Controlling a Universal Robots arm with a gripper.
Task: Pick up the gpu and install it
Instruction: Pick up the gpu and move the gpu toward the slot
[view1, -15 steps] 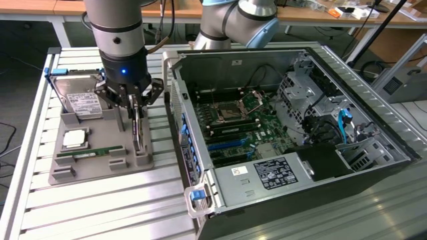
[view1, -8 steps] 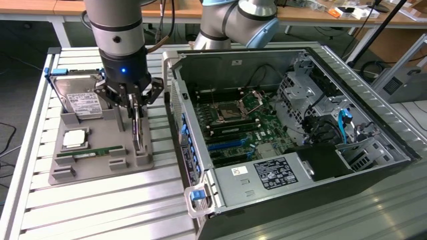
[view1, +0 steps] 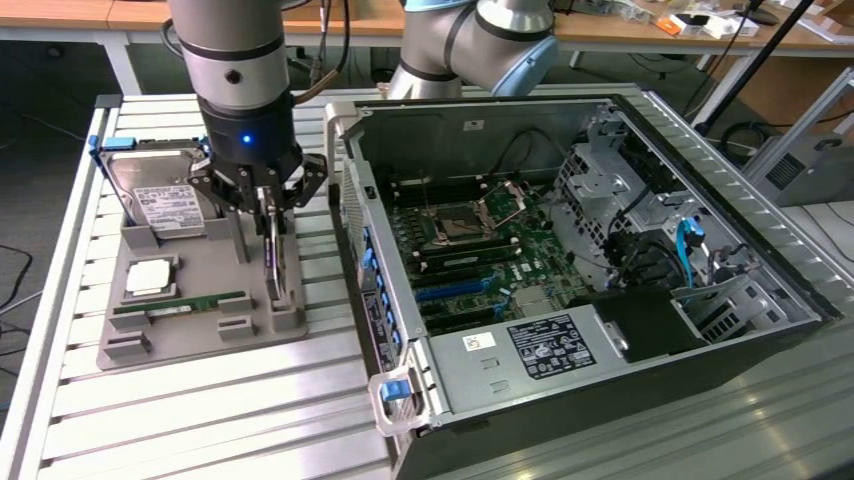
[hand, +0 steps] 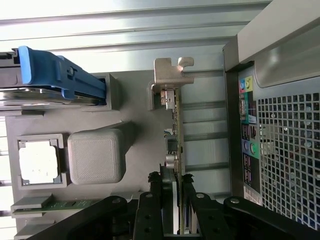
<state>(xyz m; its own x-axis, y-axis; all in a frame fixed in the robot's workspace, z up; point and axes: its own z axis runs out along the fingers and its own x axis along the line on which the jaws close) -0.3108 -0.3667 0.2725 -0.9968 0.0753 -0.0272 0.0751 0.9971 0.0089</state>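
Observation:
The gpu (view1: 274, 265) stands on edge in a slot of the grey holder (view1: 200, 340), just beside the open computer case (view1: 561, 330). In the wrist view the gpu (hand: 176, 125) is seen edge-on, a thin green board with its silver bracket (hand: 170, 75) at the far end. My gripper (view1: 272, 215) points straight down over it. Its black fingers (hand: 154, 205) press against both faces of the card, so the gripper (hand: 172, 187) is shut on the gpu. The card's lower edge still sits in the holder.
The holder also carries a silver hard drive (view1: 160, 195) with blue rails (hand: 55, 75), a processor (view1: 150, 278) and a slim memory stick (view1: 180, 303). The case lies open, its motherboard (view1: 487, 250) with blue slots (view1: 447, 290) facing up. The case's rear panel (hand: 250, 130) is close beside the card.

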